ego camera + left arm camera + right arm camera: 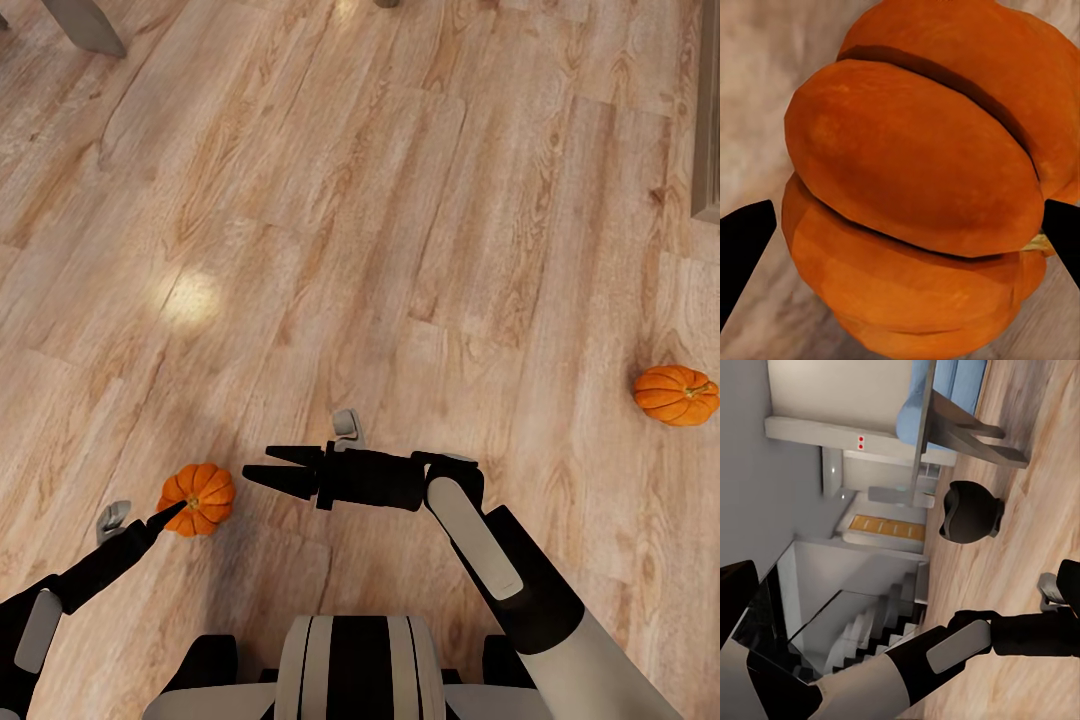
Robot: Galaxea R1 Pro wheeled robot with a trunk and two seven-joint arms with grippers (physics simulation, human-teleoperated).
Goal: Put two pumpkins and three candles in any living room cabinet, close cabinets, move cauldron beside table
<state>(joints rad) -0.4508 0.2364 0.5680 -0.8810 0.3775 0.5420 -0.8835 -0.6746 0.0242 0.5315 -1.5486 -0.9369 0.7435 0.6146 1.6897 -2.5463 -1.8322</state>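
One orange pumpkin (197, 498) is held up off the wood floor at the lower left. My left gripper (172, 512) is closed on it, its black fingertips (746, 240) standing on either side of the pumpkin (915, 172), which shows very close in the left wrist view. A second pumpkin (677, 394) lies on its side far to the right. My right gripper (268, 468) hovers over the floor just right of the first pumpkin, pointing left, open and empty. The black cauldron (971, 512) stands on the floor near the grey table's slanted legs (967, 435).
A grey table leg (85, 22) shows at the head view's top left, and a brown furniture edge (706, 110) runs along the right side. The right wrist view also takes in a blue sofa (945, 382), a staircase (862, 630) and my left arm (945, 649).
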